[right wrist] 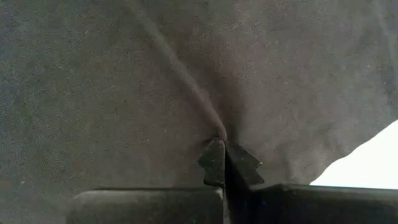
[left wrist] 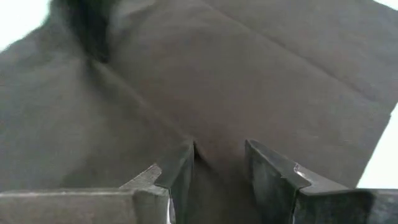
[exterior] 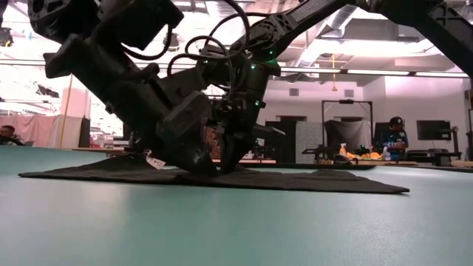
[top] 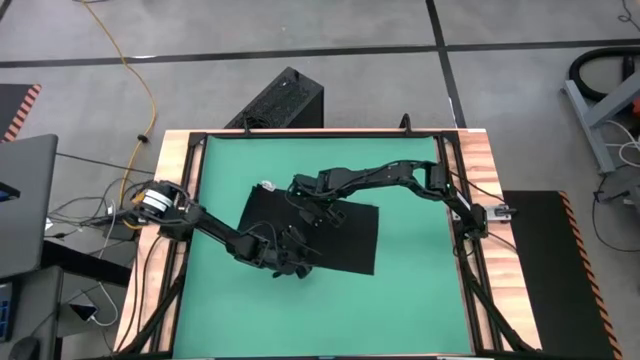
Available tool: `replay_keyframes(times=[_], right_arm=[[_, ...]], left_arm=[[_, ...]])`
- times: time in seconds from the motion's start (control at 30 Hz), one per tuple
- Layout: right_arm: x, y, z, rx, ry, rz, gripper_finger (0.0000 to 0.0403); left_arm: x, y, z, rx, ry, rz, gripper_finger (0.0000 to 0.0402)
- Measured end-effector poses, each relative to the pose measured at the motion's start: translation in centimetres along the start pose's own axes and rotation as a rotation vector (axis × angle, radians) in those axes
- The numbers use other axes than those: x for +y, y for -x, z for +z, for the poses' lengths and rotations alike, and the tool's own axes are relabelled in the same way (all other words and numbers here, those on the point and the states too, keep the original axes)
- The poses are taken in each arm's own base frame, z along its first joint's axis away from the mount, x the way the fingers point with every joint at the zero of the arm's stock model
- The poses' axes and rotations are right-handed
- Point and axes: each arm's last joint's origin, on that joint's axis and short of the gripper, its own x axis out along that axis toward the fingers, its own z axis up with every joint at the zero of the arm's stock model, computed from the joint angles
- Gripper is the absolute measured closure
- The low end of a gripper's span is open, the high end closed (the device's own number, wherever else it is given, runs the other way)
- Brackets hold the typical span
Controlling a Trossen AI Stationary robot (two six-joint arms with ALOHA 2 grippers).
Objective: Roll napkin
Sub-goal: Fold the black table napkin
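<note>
The black napkin [top: 335, 235] lies spread flat on the green mat [top: 420, 300], with its small white tag [top: 267, 185] at its far left corner. It also shows in the low view [exterior: 325, 181]. My right gripper [right wrist: 222, 146] is shut on a raised ridge of cloth in the napkin's far middle [top: 315, 205]. My left gripper [left wrist: 221, 163] is open and low over the napkin's near left part [top: 290, 262]. A crease of the cloth runs in toward its two fingers. My right gripper pinches a narrow raised ridge of the napkin [right wrist: 214, 127] between its two fingertips, coming from above and slanting down. The ridge runs away from the fingers along their line, and the rest of the napkin lies on the mat. My left gripper has its open fingers [left wrist: 183, 168] down at the cloth on either side of a crease [left wrist: 143, 106]; whether they touch it I cannot tell.
A rigid black box with vent slots [top: 285, 100] stands on the floor beyond the table's far edge. Wooden borders [top: 175, 170] frame the mat. Bare mat lies to the right of and nearer than the napkin. A person [exterior: 392, 137] stands in the room behind.
</note>
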Motion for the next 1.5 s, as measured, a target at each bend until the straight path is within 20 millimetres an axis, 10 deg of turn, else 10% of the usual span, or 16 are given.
replay_keyframes(times=[0.8,1.5], right_arm=[[-0.3,1.1,0.2,-0.003,-0.053,-0.037,0.0388],[-1.6,14.3,-0.1,-0.148,-0.221,-0.31,0.0388]], left_arm=[[0.1,-0.2,0.4,0.124,-0.047,-0.001,0.04],[4.8,10.1,7.3,0.091,-0.486,0.136,0.0401]])
